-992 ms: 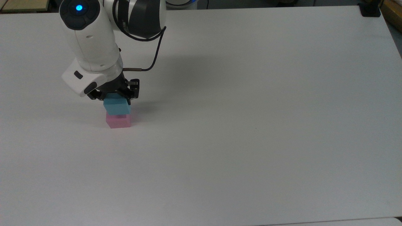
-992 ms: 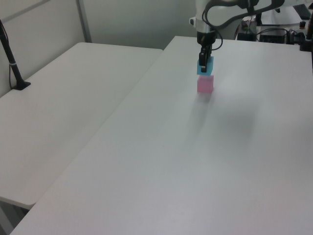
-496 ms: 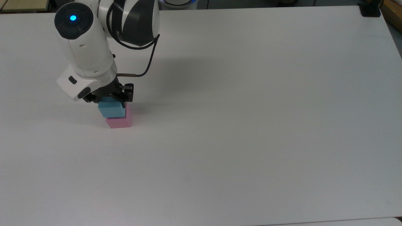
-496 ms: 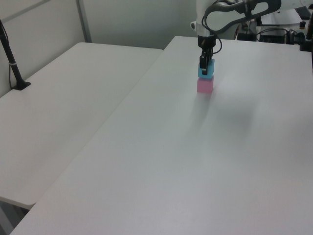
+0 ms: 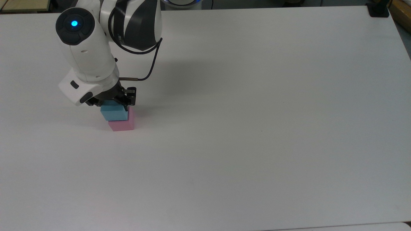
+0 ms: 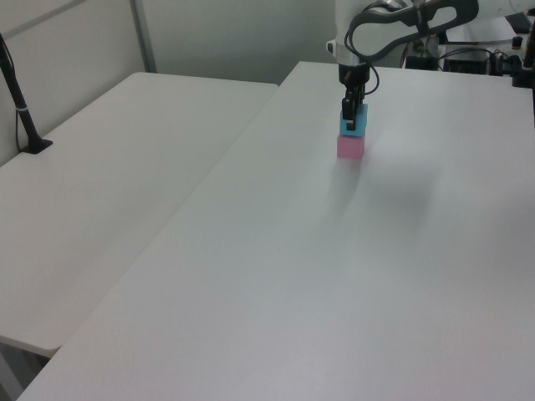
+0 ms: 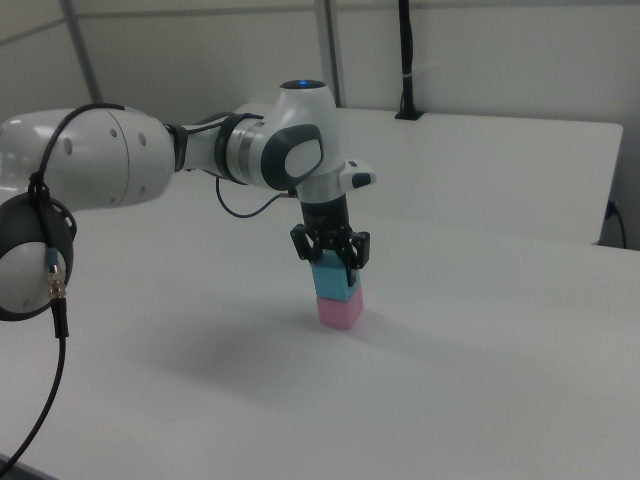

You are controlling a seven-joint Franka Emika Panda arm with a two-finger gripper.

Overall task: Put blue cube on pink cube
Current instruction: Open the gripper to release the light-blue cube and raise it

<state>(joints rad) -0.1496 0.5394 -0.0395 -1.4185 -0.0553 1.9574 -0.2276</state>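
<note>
Matte sky-blue, plain-faced and square-edged: blue cube (image 5: 113, 112) resting on pink cube (image 5: 121, 122), faces touching, stack at about 9 o'clock on the white table (image 5: 257, 128) in the top view. Pastel pink below, same matte finish, same size, flat on the tabletop. Blue block set slightly off, toward 10 o'clock of the pink one in the top view, leaving a strip of the pink top bare along the top view's right.

Black two-finger gripper (image 7: 331, 262) straddling the blue cube from above, fingers down either side of its upper half; pressed against the faces or just released, cannot tell. Glossy white rounded arm shell above, dark grey joint band, thin black cable looping off the wrist. Round black cap with a glowing blue dot on the topmost link.

Seen in the left view as a neat two-tone column, blue (image 6: 354, 127) over pink (image 6: 350, 147), gripper (image 6: 350, 113) upright on top. Smooth, bare white tabletop (image 6: 318, 276), soft grey shadow spread beside the stack.
</note>
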